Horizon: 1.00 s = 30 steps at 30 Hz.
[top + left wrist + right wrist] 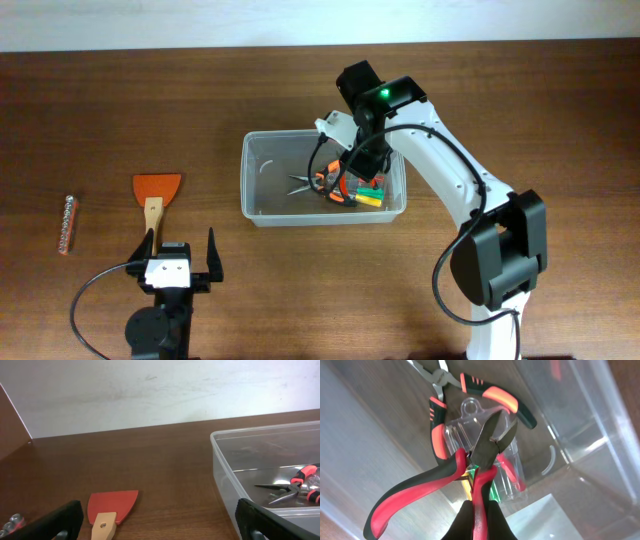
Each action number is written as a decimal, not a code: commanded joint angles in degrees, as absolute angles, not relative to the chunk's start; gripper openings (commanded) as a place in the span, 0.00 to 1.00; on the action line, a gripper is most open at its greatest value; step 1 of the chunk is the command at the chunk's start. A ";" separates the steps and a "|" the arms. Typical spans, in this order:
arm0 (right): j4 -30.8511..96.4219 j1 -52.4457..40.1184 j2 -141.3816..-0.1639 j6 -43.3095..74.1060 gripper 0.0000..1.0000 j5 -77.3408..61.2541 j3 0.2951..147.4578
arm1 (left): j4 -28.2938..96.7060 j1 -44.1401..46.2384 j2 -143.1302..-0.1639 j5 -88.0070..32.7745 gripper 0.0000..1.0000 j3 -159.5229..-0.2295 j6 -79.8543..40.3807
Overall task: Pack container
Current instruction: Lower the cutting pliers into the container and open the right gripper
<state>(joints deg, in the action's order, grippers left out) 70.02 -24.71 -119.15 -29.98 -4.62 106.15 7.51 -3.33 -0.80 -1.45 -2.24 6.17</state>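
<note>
Lowering the cutters point(427, 491) clamped in the right fingers point(461, 525) deep into the container point(243, 182) before release seems wise; left fingers point(56, 520) gape.

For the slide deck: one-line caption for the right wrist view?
Right tool holds red-and-black diagonal cutters over the clear plastic container, above orange-and-black long-nose pliers and a small clear bit case.

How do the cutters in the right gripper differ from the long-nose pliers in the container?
The side cutters are held by one handle in the right gripper; the long-nose pliers lie in the container. The cutters' head is short and dark; the pliers' jaws are long and thin. The cutters' grips are mostly red, the pliers' black with orange. Both have spread handles.
</note>
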 commanded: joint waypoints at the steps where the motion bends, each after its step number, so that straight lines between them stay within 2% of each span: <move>1: 69.76 -23.46 -121.10 -27.94 0.04 -5.82 105.54 | 7.53 -3.05 -0.34 -1.23 0.99 -1.89 5.63; 16: 67.66 -20.91 -125.12 -26.17 0.05 -6.02 105.54 | 7.53 -3.05 -0.34 -1.23 0.99 -1.89 5.63; 19: 67.46 -20.60 -125.21 -26.00 0.17 -6.04 105.54 | 7.53 -3.05 -0.34 -1.21 0.99 -1.91 5.63; 24: 67.48 -20.60 -125.21 -26.02 0.22 -6.04 105.54 | 7.51 -3.05 -0.36 -1.21 0.99 -1.89 5.63; 27: 67.48 -20.58 -125.21 -26.00 0.28 -6.04 105.56 | 7.51 -3.05 -0.34 -1.21 0.99 -1.89 5.63; 30: 67.79 -20.58 -125.12 -24.49 0.38 -6.02 106.41 | 7.51 -3.05 -0.34 -1.21 0.99 -1.89 5.63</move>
